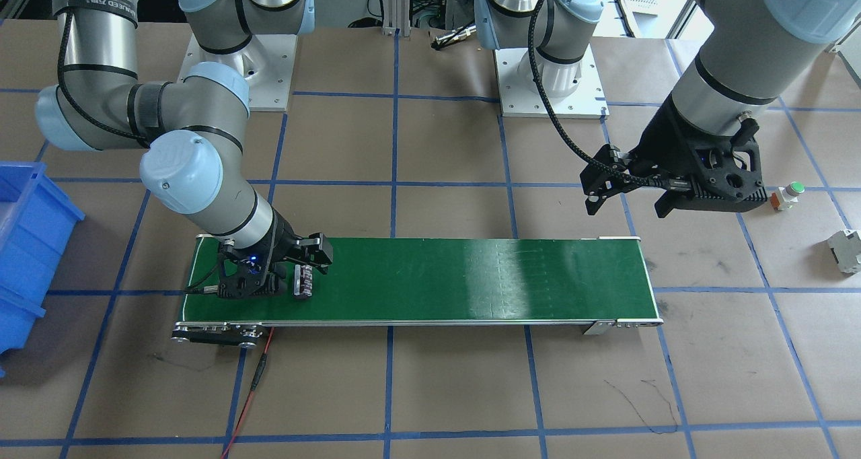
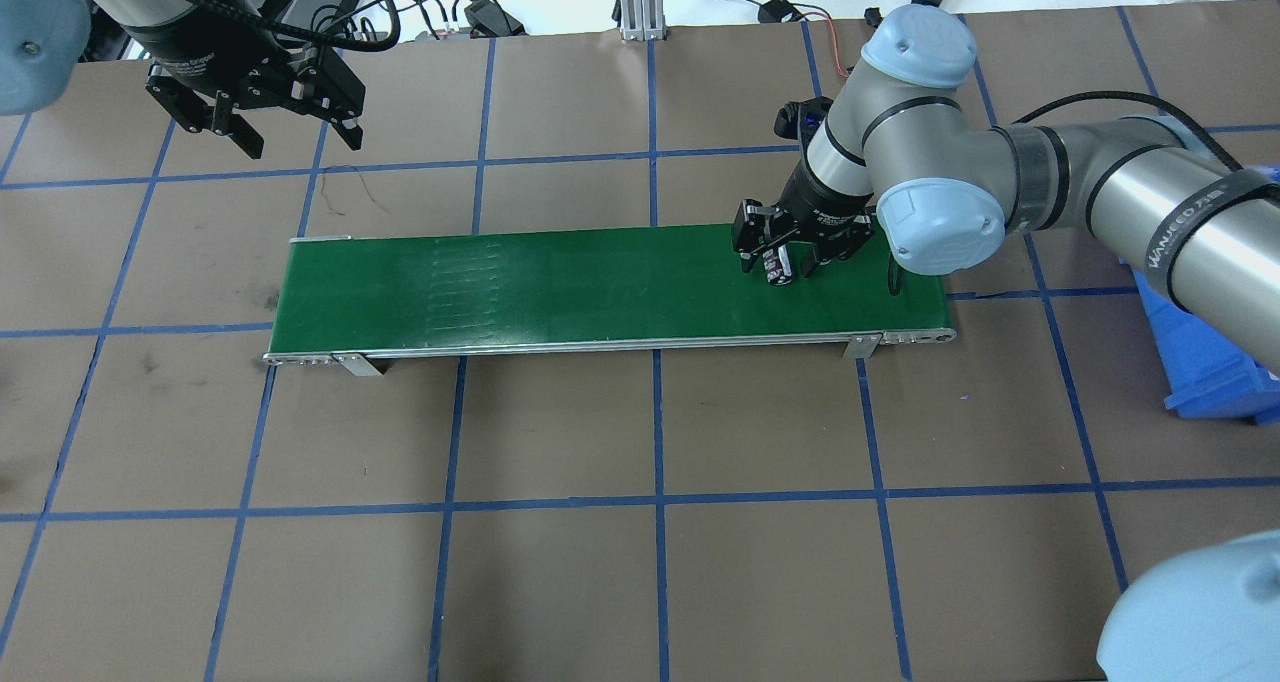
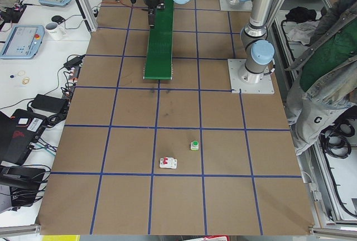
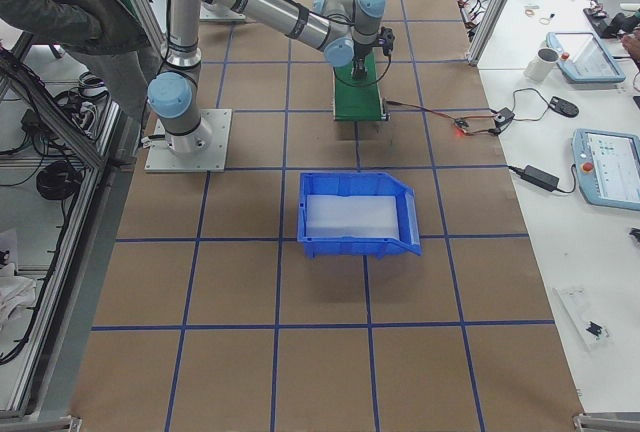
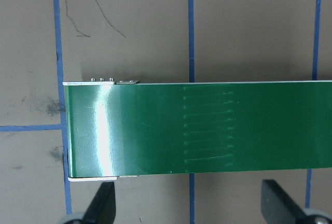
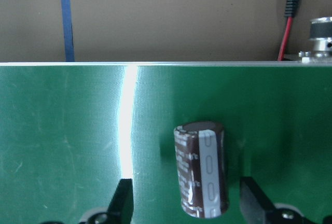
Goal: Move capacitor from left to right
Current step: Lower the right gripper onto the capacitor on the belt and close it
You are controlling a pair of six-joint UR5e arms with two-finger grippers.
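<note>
The capacitor (image 6: 201, 169) is a glossy dark brown cylinder with a pale grey stripe down its sleeve. It appears to lie on its side on the green belt (image 2: 560, 282), at the belt's 3 o'clock end in the overhead view. The right wrist view shows that the right gripper (image 6: 184, 181) has its jaws apart, with a gap on each side of the capacitor. The left gripper (image 5: 188, 185) hangs above the desk (image 2: 640, 562) with its jaws spread wide. The front-facing view shows the green-capped button (image 1: 788, 195) and the grey block (image 1: 846, 250), at 3 o'clock.
</note>
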